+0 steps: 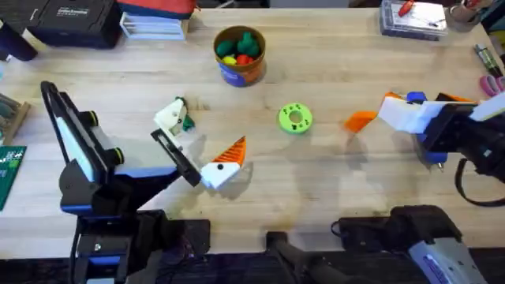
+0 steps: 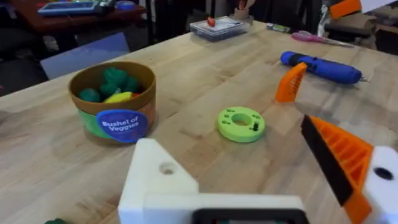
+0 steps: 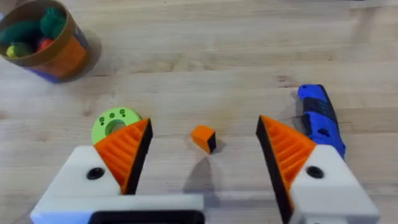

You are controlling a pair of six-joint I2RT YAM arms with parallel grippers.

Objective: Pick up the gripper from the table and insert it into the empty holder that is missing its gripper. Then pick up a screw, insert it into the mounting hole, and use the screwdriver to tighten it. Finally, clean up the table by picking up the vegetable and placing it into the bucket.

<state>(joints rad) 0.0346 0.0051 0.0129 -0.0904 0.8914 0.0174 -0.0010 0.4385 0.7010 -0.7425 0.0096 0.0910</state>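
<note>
The loose gripper part, a small orange wedge (image 1: 360, 120) (image 2: 291, 82) (image 3: 203, 138), stands on the table. My right gripper (image 1: 398, 114) (image 3: 204, 124) hovers over it, open, one finger on each side. The blue screwdriver (image 1: 416, 98) (image 2: 320, 67) (image 3: 320, 118) lies just beyond it, partly under the right arm. My left gripper (image 1: 197, 140) (image 2: 236, 155) is open wide and holds nothing. The green vegetable (image 1: 187, 121) (image 2: 56, 221) lies beside its far finger. The bucket (image 1: 239, 75) (image 2: 112, 118) (image 3: 62, 56) stands at the back with toy vegetables in it. The holder is my left gripper's bare white finger.
A flat green disc with holes (image 1: 296, 118) (image 2: 241, 124) (image 3: 112, 121) lies mid-table, a small dark pin in one hole. A black case (image 1: 71, 22) sits back left, a clear box (image 1: 413, 17) back right, pens (image 1: 489, 67) at the right edge.
</note>
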